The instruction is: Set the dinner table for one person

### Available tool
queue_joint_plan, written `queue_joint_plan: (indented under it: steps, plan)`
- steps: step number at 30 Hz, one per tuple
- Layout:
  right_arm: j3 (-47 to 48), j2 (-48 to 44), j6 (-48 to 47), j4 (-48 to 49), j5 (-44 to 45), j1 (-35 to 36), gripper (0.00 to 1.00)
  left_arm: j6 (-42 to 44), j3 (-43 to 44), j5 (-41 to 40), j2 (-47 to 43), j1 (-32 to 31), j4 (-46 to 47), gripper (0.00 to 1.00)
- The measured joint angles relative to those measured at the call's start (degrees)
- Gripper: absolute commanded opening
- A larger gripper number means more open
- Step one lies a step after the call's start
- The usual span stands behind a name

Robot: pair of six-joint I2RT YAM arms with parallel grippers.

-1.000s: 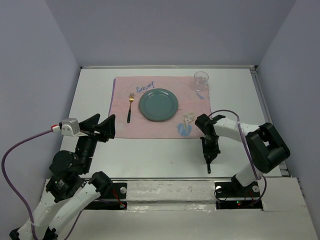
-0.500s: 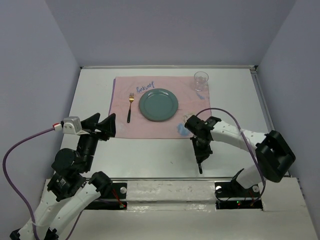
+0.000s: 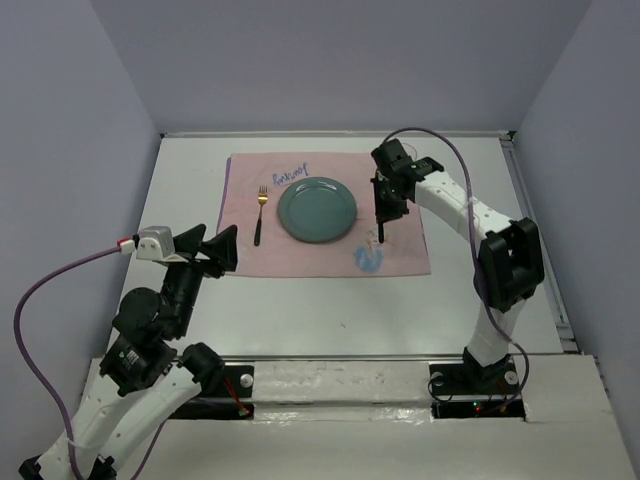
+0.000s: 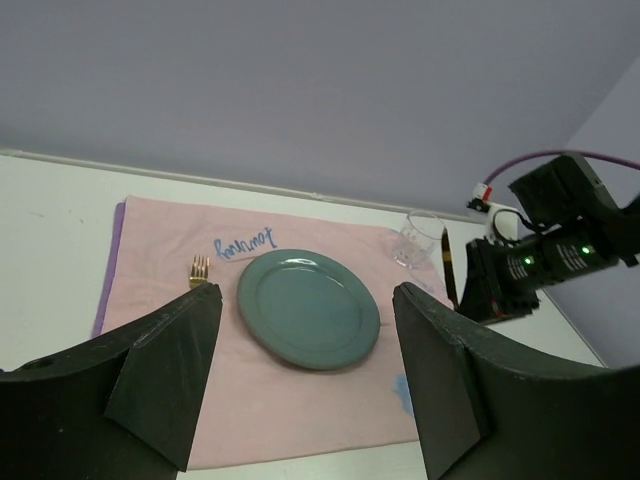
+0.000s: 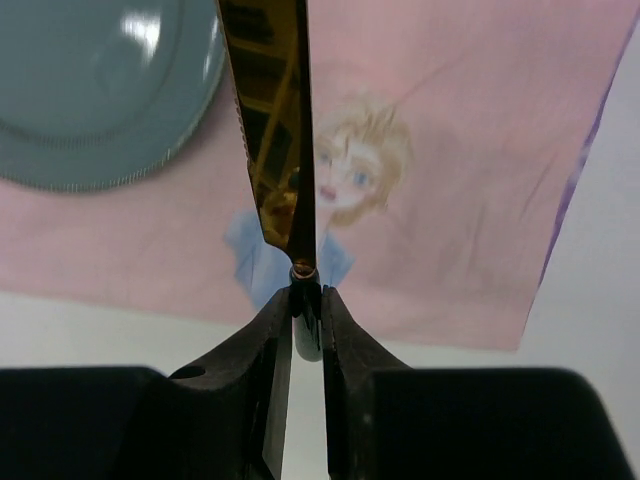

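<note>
My right gripper (image 3: pixel 383 205) is shut on the black handle of a gold-bladed knife (image 5: pixel 272 130). It holds the knife above the pink placemat (image 3: pixel 300 255), just right of the green plate (image 3: pixel 317 211). The knife also shows in the left wrist view (image 4: pixel 446 265). In the right wrist view the fingers (image 5: pixel 268 330) pinch the handle, with the blade over the mat's cartoon figure (image 5: pixel 350 170). A gold fork (image 3: pixel 260 215) lies on the mat left of the plate. My left gripper (image 3: pixel 215 250) is open and empty, above the white dinner table (image 3: pixel 300 310) near the mat's front left corner.
A clear glass (image 4: pixel 420 240) stands at the mat's far right corner, close behind the right gripper; in the top view the arm hides it. Blue scribbled writing (image 3: pixel 293 174) marks the mat behind the plate. Grey walls enclose the table.
My right arm has carried the knife from low over the table's near right part up and away, to over the mat right of the plate. The left arm has barely moved.
</note>
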Motion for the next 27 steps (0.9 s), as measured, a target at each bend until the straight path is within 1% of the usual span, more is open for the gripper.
queue_joint_plan:
  steps: [5, 9, 17, 27]
  plan:
    - [10.49, 11.89, -3.58, 2.43, -2.80, -4.22, 0.00, 0.22, -0.02, 0.07, 1.01, 0.13, 0.00, 0.80]
    - [13.18, 17.25, -4.74, 3.21, -5.38, -5.57, 0.00, 0.35, -0.02, 0.09, 1.84, 0.37, 0.09, 0.80]
    - [14.08, 20.83, -5.70, 3.26, -8.74, -6.43, 0.00, 0.59, -0.02, 0.24, 2.64, 0.72, 0.22, 0.80]
    - [14.60, 23.39, -6.01, 3.69, -10.34, -7.89, 0.00, 0.63, -0.04, 0.37, 3.34, 1.14, 0.61, 0.80]
